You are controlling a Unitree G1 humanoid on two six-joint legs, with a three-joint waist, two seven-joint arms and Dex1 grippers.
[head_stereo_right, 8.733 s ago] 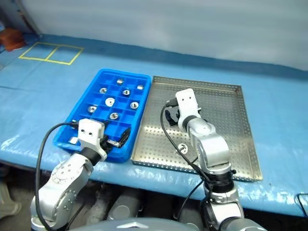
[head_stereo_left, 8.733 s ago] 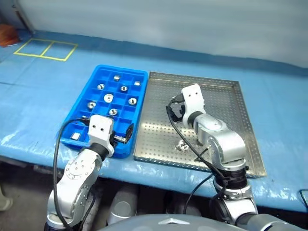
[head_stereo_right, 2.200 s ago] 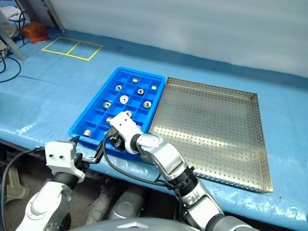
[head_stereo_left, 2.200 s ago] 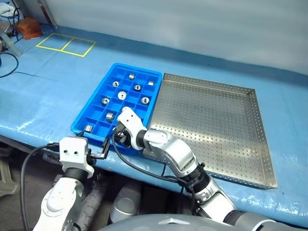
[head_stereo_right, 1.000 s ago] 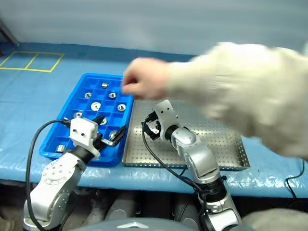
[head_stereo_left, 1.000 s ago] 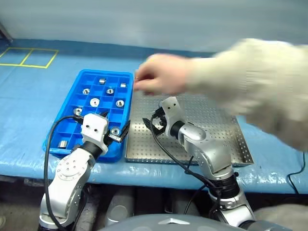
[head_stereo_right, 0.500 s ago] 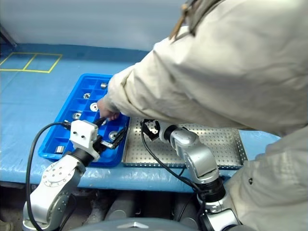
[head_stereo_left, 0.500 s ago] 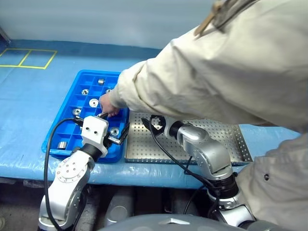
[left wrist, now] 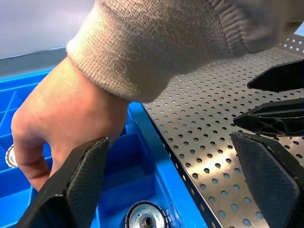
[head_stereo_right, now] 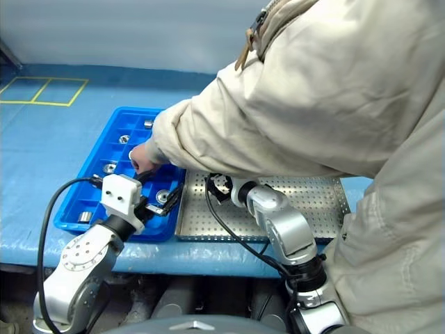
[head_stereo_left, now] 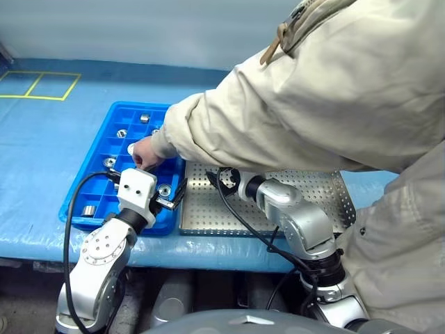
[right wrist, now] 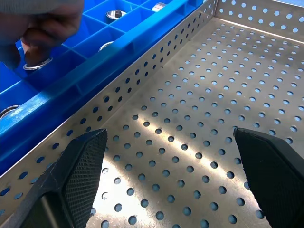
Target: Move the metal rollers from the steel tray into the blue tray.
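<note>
Steel tray (head_stereo_left: 316, 191) on blue bench (head_stereo_left: 42, 146), blue tray (head_stereo_left: 97, 181) touching its 9 o'clock edge. Person's hand (head_stereo_left: 144, 152) reaches into blue tray, fingers on a roller. Metal rollers (head_stereo_left: 165, 190) sit in blue compartments. Left hand (head_stereo_left: 167, 198) spread over blue tray; right hand (head_stereo_left: 221, 179) spread over steel tray.

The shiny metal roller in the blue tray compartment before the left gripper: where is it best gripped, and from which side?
Grip the shiny silver metal roller by its round outer wall, from straight above. It lies flat, centre hole up, and the walls of the bright blue plastic compartment tray block a sideways approach. Probably wait: a person's hand is close.
</note>
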